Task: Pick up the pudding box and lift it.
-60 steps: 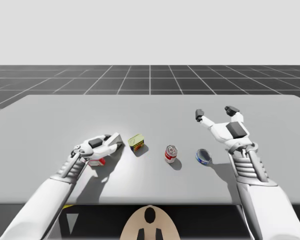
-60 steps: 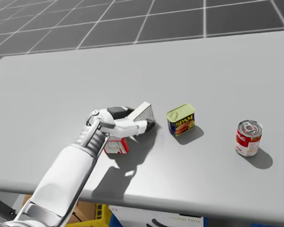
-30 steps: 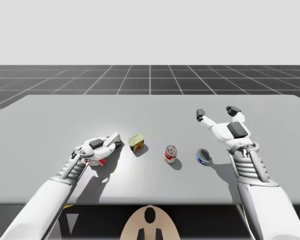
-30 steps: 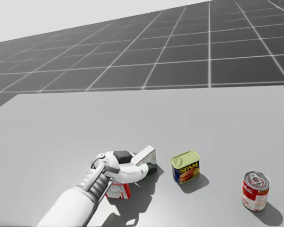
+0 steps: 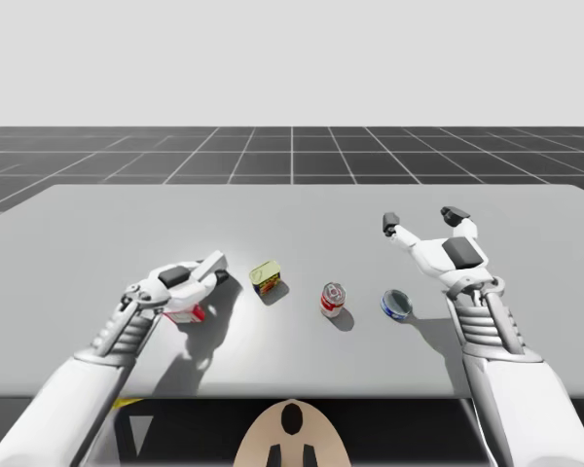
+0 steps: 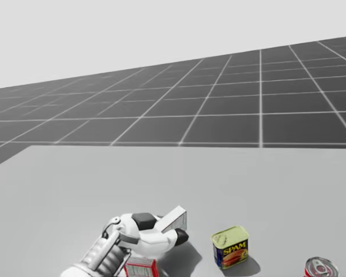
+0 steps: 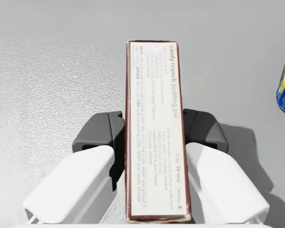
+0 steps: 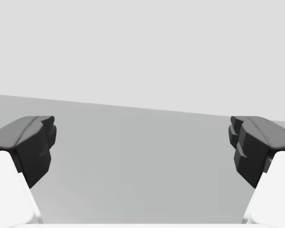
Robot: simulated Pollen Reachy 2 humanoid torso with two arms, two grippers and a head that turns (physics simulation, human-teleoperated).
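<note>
The pudding box (image 7: 155,133) is a thin flat box with brown edges and a pale printed face. It stands on edge between the fingers of my left gripper (image 7: 154,135), which is shut on it from both sides. In the high view the left gripper (image 5: 212,269) holds the box (image 5: 212,261) at the table's left, a little above the surface, over its shadow. The head view shows the box (image 6: 175,219) sticking up out of the gripper (image 6: 179,232). My right gripper (image 5: 420,219) hovers open at the right, with nothing between its fingers (image 8: 28,142).
A small red and white box (image 5: 187,311) lies under my left wrist. A rectangular green-topped can (image 5: 264,277) stands just right of the pudding box, then a red and white can (image 5: 332,299) and a low blue can (image 5: 396,305). The grey table (image 5: 292,214) is bare behind them.
My left arm has pulled a little back and to the left and risen slightly with the pudding box in its grip. My head has turned upward. The right arm has stayed still.
</note>
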